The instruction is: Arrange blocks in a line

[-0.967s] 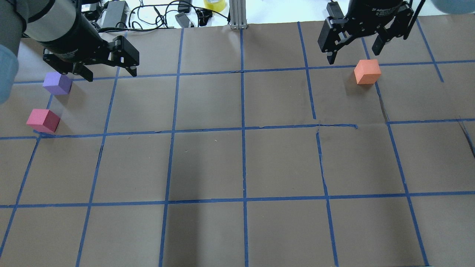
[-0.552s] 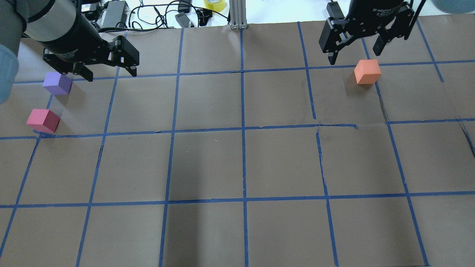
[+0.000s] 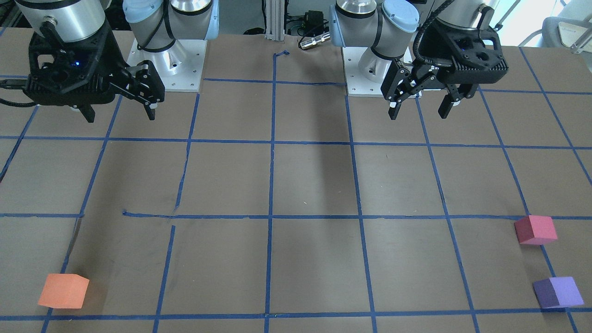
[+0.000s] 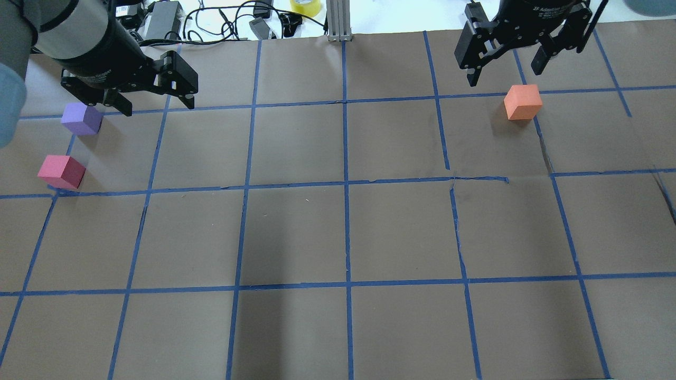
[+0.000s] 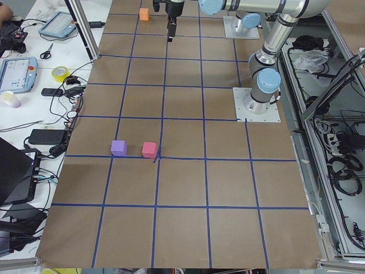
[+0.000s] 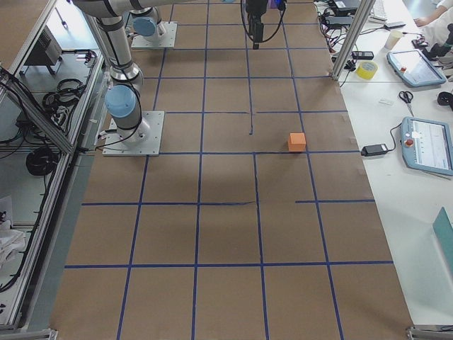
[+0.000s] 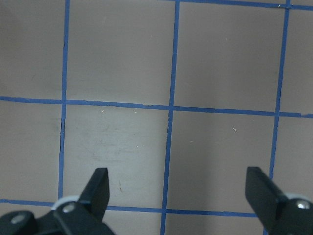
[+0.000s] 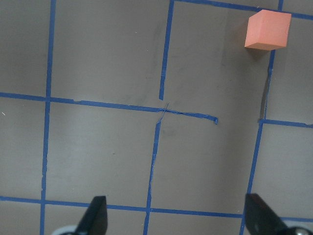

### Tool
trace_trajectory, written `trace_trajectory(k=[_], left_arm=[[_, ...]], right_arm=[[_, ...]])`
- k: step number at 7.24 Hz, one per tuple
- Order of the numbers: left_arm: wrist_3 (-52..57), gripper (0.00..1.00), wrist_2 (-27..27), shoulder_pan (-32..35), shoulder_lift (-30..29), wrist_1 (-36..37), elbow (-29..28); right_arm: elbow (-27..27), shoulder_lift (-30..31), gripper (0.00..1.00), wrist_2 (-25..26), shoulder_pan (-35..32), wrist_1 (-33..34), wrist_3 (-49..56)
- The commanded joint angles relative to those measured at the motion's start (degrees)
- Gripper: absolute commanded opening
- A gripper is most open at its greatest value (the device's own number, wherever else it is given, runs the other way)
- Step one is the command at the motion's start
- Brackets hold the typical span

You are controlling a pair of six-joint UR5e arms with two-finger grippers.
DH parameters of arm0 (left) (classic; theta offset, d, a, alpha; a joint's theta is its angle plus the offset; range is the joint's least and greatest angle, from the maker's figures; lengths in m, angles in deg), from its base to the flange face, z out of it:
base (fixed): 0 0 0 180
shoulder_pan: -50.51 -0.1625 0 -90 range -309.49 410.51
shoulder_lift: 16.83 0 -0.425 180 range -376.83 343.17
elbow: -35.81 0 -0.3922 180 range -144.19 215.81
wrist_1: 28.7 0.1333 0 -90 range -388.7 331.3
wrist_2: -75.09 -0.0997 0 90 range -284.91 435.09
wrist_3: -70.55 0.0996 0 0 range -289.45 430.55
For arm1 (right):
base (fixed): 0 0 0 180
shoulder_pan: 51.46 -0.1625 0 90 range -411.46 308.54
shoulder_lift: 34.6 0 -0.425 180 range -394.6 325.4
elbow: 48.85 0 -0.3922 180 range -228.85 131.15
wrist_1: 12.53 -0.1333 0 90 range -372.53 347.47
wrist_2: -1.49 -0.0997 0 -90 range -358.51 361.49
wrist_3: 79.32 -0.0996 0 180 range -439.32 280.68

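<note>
Three foam blocks lie apart on the brown gridded table. The orange block [image 4: 523, 102] is at the far right; it also shows in the front view [image 3: 63, 290] and the right wrist view [image 8: 268, 29]. The purple block [image 4: 81, 119] and the pinkish-red block [image 4: 61, 171] sit near each other at the far left, as the top view shows for the purple [image 3: 557, 292] and the pinkish-red [image 3: 535, 229]. My left gripper [image 4: 158, 108] is open and empty, held above the table to the right of the purple block. My right gripper [image 4: 503, 76] is open and empty, held high above the table, away from the orange block.
Cables, a power brick and a yellow tape roll [image 4: 305, 6] lie past the table's far edge beside an aluminium post [image 4: 338, 21]. The paper cover is torn near the middle right [image 4: 454, 182]. Tablets and scissors lie on the side bench [image 6: 425, 142].
My right gripper has shifted slightly toward the far edge in the overhead view, still open. The left arm and the three blocks have not moved.
</note>
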Motion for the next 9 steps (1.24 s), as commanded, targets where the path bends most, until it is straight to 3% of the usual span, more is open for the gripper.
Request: trace_trajectory(k=[1,5,7,9], left_arm=[[0.0,1.0,0.0,0.1,0.0,-0.1,0.0],[0.0,1.0,-0.3,0.1,0.1,-0.1,0.0],[-0.1,1.0,-0.2,0.0,0.1,-0.1,0.0],[-0.1,1.0,0.2,-0.1,0.0,0.0,0.0]], right_arm=[[0.0,0.1,1.0,0.0,0.0,1.6,0.1],[0.3,-1.9,1.0,0.1,2.1,4.2,1.2],[0.0,-4.9,1.0,0.1,6.5,7.6,1.4],[0.2,-11.1,1.0,0.3,8.0,16.1,1.7]])
